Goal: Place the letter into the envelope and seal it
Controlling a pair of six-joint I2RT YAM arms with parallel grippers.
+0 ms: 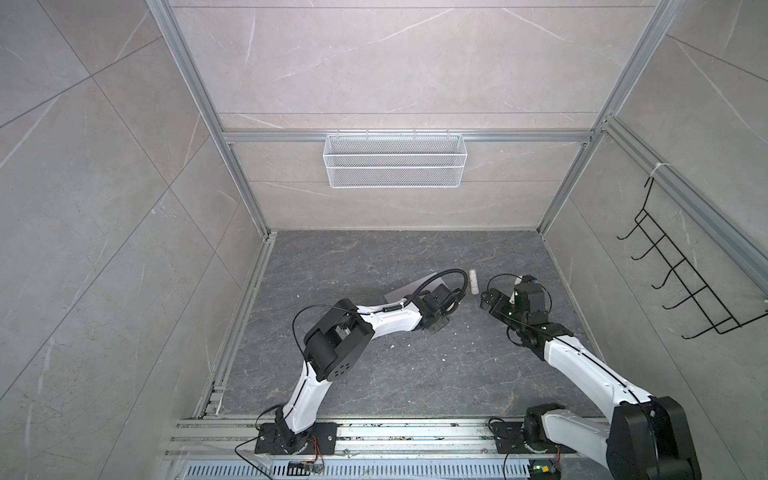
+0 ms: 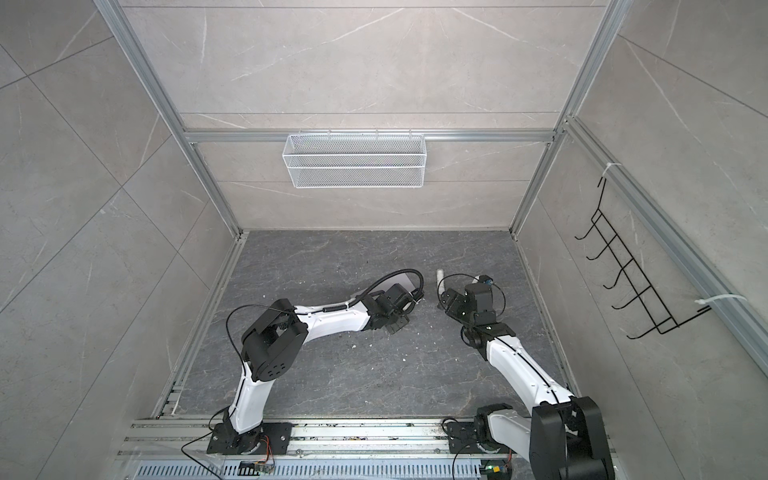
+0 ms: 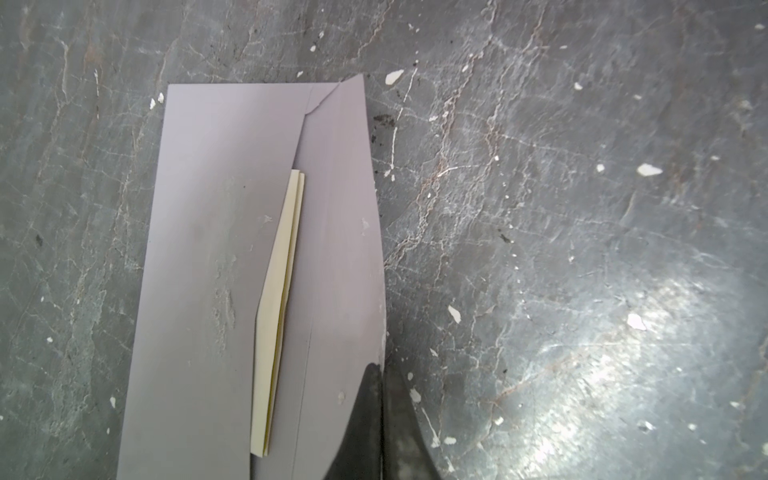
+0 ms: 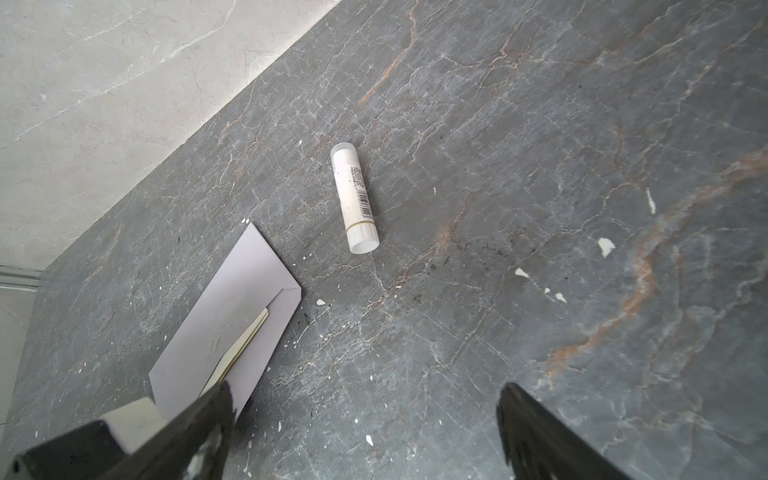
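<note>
The lavender-grey envelope point(image 3: 199, 291) lies flat on the dark stone table, partly hidden under the left arm in a top view point(image 1: 397, 294). Its flap point(image 3: 340, 232) is spread open. The letter point(image 3: 278, 311), a folded cream sheet, sits inside the envelope, and one strip of it shows in the gap beside the flap. My left gripper point(image 3: 380, 374) is shut on the flap's free edge. My right gripper point(image 4: 365, 390) hovers open and empty above bare table, right of the envelope point(image 4: 232, 316) with the letter point(image 4: 245, 338) peeking out.
A white glue stick point(image 4: 355, 199) lies on the table just beyond my right gripper point(image 1: 484, 301), seen in both top views point(image 1: 473, 282) point(image 2: 440, 282). Small paper scraps dot the table. A wire basket point(image 1: 395, 160) hangs on the back wall and a hook rack point(image 1: 681, 282) on the right wall.
</note>
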